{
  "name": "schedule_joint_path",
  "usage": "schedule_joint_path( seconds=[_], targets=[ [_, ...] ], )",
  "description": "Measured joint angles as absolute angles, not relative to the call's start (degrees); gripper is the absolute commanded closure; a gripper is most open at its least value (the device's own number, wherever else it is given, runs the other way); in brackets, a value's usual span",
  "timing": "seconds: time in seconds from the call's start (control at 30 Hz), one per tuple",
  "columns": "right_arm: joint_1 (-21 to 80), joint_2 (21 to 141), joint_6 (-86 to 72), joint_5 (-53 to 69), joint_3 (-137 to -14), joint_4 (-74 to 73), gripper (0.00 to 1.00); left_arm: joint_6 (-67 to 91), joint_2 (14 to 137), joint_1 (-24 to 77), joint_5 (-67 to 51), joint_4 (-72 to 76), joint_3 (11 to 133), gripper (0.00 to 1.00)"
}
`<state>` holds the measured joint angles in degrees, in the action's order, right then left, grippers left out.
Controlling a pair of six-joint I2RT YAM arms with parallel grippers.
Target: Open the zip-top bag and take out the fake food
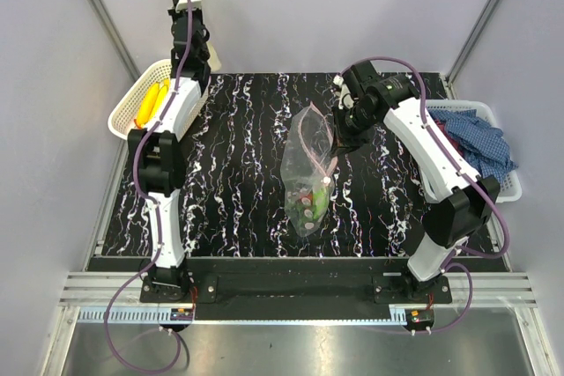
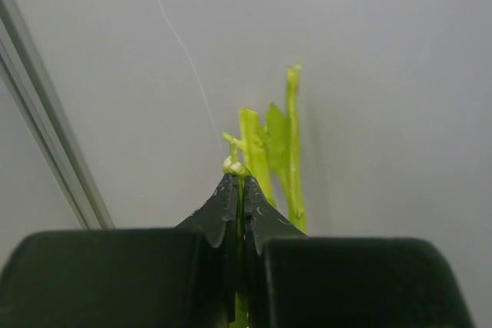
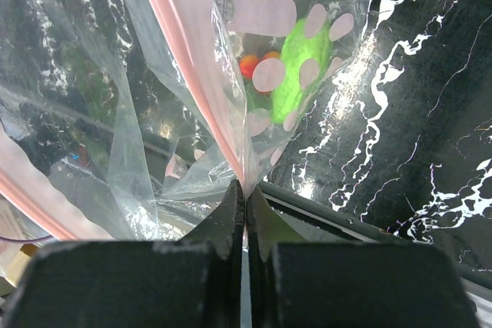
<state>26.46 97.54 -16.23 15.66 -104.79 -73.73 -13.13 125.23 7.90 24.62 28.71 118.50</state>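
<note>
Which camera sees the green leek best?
The left wrist view: the leek fills its middle, pinched in the left gripper. The top view shows only a tiny green tip; the right wrist view shows none of it.

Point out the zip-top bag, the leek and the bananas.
zip-top bag point(image 1: 307, 160): top external view, clear middle of the pouch.
leek point(image 2: 293, 144): left wrist view, tallest green leaf.
bananas point(image 1: 150, 105): top external view, middle of the yellow bunch.
</note>
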Motion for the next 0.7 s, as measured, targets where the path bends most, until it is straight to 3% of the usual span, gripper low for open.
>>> schedule_joint_path(
  seconds=[0.37, 0.7],
  targets=[
    [26.06, 99.79, -16.08, 16.08, -104.79, -73.82, 1.00, -19.57, 125.54, 7.66, 24.38, 33.67, 115.96, 1.00],
    [25.78, 99.81, -16.08, 17.26, -104.79, -73.80, 1.00, -31.59, 124.68, 10.96, 32.03, 45.08, 96.23, 1.00]
  ],
)
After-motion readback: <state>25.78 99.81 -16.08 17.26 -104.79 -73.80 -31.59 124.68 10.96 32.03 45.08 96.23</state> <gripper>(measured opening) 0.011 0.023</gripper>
